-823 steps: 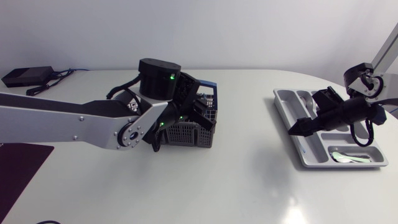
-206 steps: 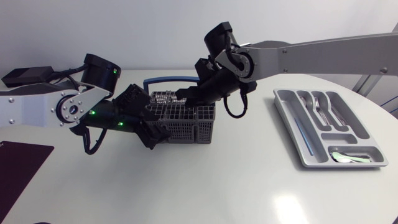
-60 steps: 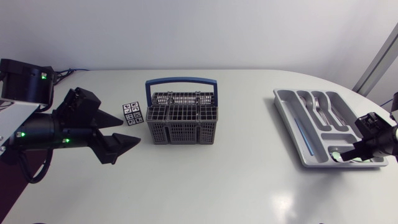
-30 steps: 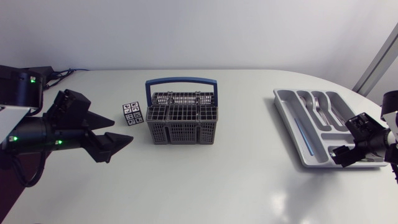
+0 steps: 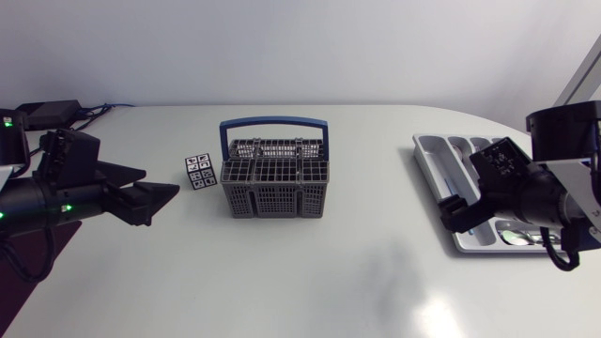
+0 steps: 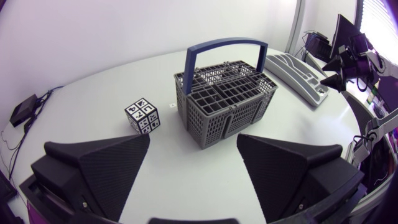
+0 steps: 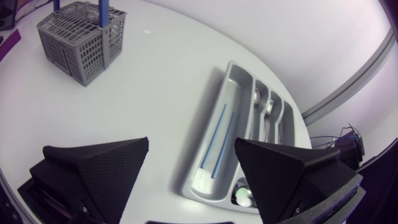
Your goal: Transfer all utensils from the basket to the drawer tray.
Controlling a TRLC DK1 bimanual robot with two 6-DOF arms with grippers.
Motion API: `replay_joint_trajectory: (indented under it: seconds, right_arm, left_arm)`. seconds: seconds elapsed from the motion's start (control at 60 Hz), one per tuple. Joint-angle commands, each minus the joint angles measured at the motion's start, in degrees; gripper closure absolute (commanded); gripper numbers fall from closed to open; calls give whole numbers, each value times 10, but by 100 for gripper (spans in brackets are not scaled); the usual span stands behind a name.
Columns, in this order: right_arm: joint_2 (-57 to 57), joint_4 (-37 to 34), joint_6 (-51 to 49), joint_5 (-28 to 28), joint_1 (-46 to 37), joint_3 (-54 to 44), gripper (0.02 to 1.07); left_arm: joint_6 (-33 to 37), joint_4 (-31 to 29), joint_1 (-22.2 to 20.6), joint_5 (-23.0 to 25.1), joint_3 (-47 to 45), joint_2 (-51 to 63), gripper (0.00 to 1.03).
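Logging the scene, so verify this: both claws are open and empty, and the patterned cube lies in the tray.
One error. The left claw and right claw are open and empty, but the patterned cube stands on the table beside the basket, as the head view shows.

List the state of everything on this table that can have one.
Grey mesh plastic basket with blue handle: upright, handle up, no utensils visible inside.
Grey compartmented drawer tray: flat, holding metal cutlery and two blue sticks.
Small black-and-white patterned cube: resting beside the basket, apart.
Left gripper: open, empty.
Right gripper: open, empty.
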Motion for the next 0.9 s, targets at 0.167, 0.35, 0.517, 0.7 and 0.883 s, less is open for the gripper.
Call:
replay_joint_trajectory:
  seconds: [0.167, 0.35, 0.517, 0.7, 0.883]
  right_arm:
    - [-39, 21, 87, 12, 58, 2, 7]
    - [-93, 36, 87, 26, 58, -14, 7]
    - [-149, 43, 83, 65, 59, -37, 7]
    - [-221, 67, 67, 94, 54, -86, 7]
    - [-269, 87, 28, 95, 38, -126, 7]
  left_arm:
    - [-38, 30, 24, 3, -57, -88, 5]
    - [-48, 52, 44, -8, -86, -139, 5]
    - [-49, 76, 73, -17, -112, -176, 5]
    - [-64, 93, 93, -27, -148, -243, 5]
    - [-80, 105, 75, -66, -191, -298, 5]
